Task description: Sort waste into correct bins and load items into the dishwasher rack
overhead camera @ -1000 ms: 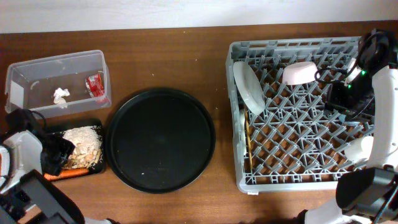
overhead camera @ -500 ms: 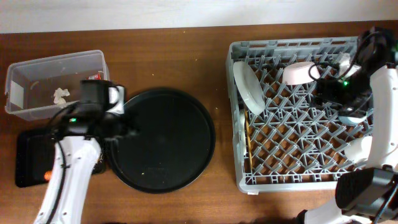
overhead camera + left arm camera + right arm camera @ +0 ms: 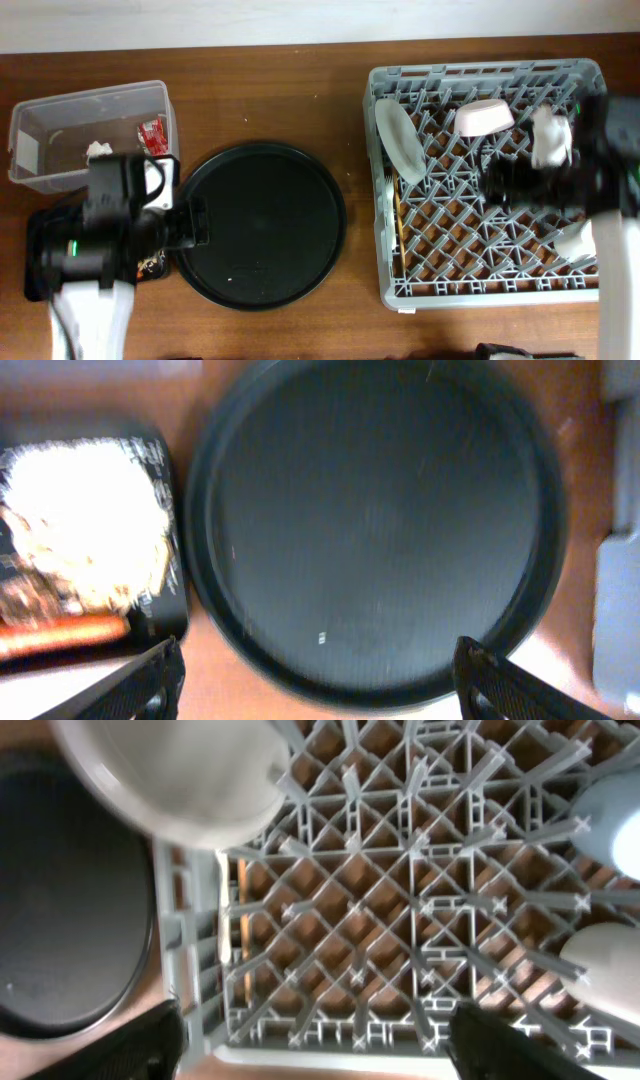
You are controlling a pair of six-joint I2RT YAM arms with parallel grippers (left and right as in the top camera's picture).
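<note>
The grey dishwasher rack point(image 3: 480, 262) holds a pale plate point(image 3: 398, 140), a pink bowl point(image 3: 484, 117) and a cream cup point(image 3: 578, 240). The right wrist view shows the plate point(image 3: 180, 770), a blue cup point(image 3: 615, 820), the cream cup point(image 3: 605, 965) and chopsticks point(image 3: 243, 930) in the rack point(image 3: 400, 920). My right gripper point(image 3: 315, 1045) is open and empty above the rack. The clear tub point(image 3: 60, 110) holds a tissue point(image 3: 97, 150) and a red wrapper point(image 3: 152, 133). The shallow black tray point(image 3: 165, 480) holds beige scraps point(image 3: 85, 540) and a carrot point(image 3: 65, 632). My left gripper point(image 3: 320, 685) is open and empty over the round tray's left rim.
A large round black tray point(image 3: 262, 225) lies between the bins and the rack; it also shows in the left wrist view point(image 3: 380, 530) and the right wrist view point(image 3: 70, 900). My left arm point(image 3: 110, 230) covers most of the shallow black tray from above.
My left arm swung from the shallow black tray up toward the tub and is now raised beside the round tray. My right arm moved left over the rack.
</note>
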